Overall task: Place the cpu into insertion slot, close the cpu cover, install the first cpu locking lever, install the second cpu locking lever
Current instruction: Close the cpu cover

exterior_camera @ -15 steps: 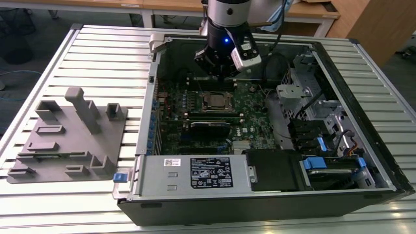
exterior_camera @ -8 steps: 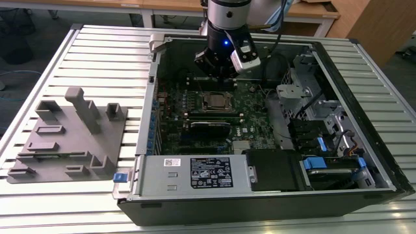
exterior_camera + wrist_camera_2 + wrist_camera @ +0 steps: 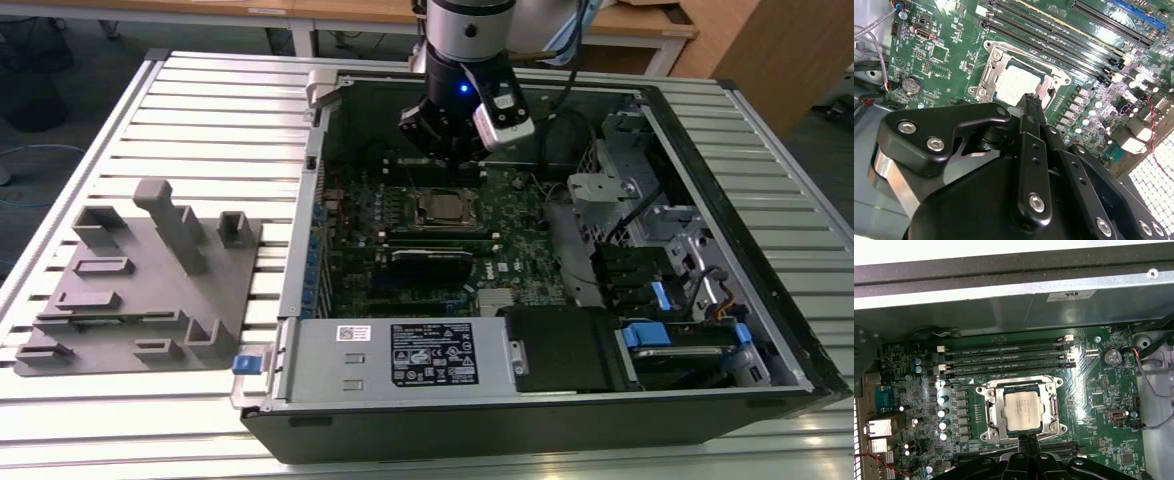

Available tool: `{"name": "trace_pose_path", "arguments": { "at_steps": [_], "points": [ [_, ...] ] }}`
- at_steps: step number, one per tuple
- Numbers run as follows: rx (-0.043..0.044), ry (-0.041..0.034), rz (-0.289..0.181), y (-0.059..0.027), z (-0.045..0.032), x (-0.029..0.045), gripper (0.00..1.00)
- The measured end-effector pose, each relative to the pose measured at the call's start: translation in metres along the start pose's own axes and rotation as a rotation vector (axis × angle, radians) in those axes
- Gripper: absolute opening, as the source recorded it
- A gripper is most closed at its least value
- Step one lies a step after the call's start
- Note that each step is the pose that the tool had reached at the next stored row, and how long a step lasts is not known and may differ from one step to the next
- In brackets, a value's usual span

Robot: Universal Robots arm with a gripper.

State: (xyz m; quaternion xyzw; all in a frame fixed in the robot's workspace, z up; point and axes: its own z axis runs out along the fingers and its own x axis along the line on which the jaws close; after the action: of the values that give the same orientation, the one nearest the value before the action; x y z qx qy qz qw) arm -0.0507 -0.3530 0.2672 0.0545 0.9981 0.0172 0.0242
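Green motherboard; cpu, seemingly seated, just beyond gripper.

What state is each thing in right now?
cpu: seated, face up
cover: down around cpu; latched or not, cannot tell
gripper: shut, empty, tip at cover's edge
case: side open

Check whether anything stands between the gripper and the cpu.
Nothing visible does. In both wrist views the gripper hangs just off one edge of the cpu cover, which frames the cpu. The cpu's metal face lies bare through the cover's window, with no cable or part across it.
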Motion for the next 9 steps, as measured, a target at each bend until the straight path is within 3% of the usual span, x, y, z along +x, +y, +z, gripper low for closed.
{"name": "trace_pose_path", "arguments": {
  "at_steps": [9],
  "points": [
    [-0.0001,-0.0001,0.0,-0.0002,0.001,0.0014,0.1]
  ]
}}
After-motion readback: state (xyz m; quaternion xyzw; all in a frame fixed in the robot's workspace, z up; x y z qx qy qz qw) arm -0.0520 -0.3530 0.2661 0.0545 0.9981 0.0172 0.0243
